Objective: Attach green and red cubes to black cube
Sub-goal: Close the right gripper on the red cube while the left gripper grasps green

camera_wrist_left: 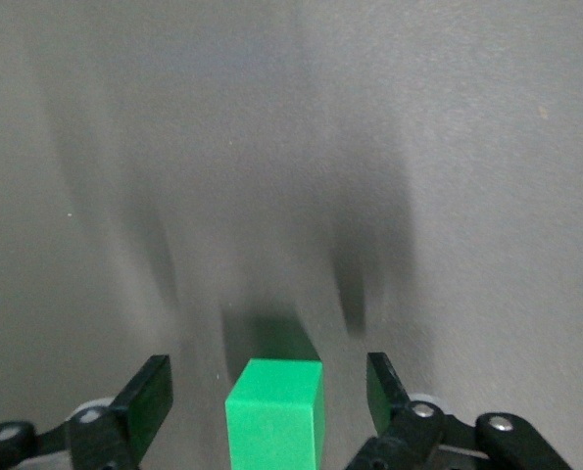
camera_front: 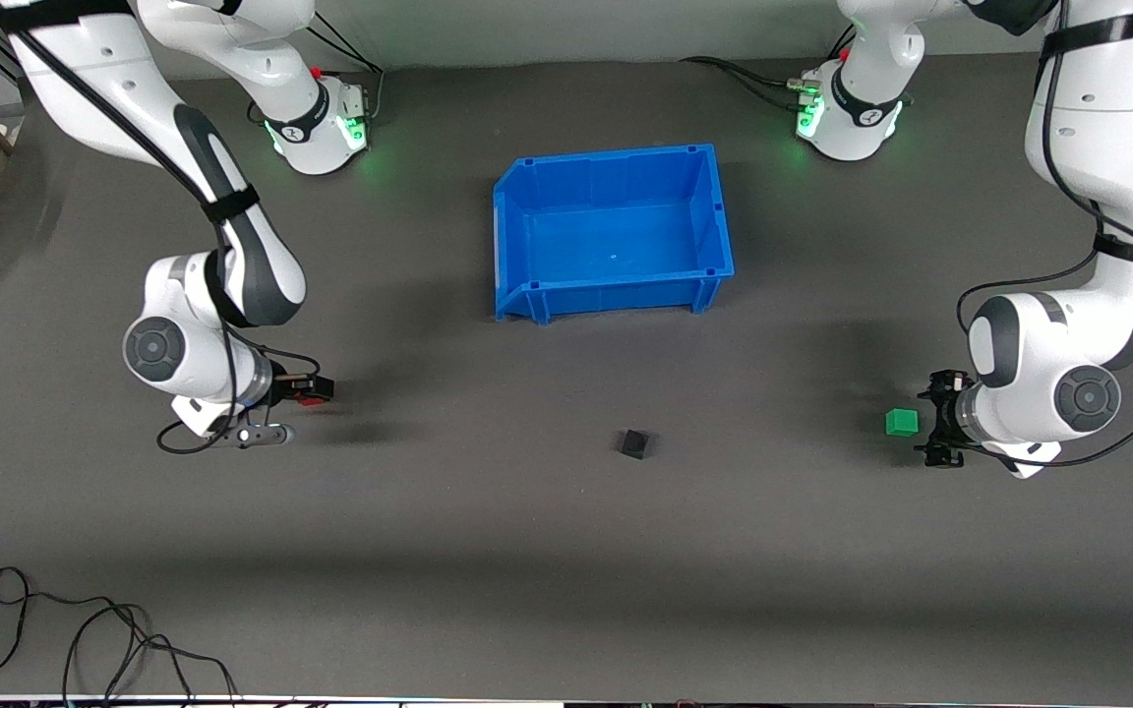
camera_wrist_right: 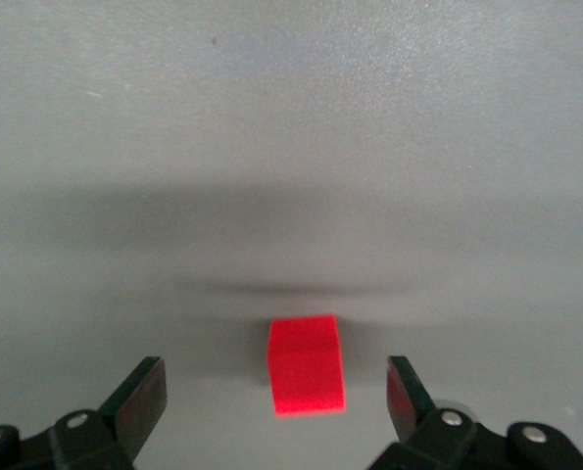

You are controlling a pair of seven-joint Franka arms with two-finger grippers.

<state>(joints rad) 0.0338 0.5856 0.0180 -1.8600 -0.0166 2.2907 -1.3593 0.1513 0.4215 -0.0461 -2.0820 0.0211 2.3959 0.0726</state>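
left gripper (camera_wrist_left: 267, 406) open astride green cube (camera_wrist_left: 274, 416) | right gripper (camera_wrist_right: 276, 397) open above red cube (camera_wrist_right: 307, 365), seemingly untouched

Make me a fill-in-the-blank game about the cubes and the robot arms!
1. The left end effector has its fingers on either side of the ____ cube.
2. The right end effector is open above the ____ cube.
3. The black cube sits on the table, nearer the front camera than the blue ____.
4. The number of cubes inside the bin is ____.

Missing words: green; red; bin; zero
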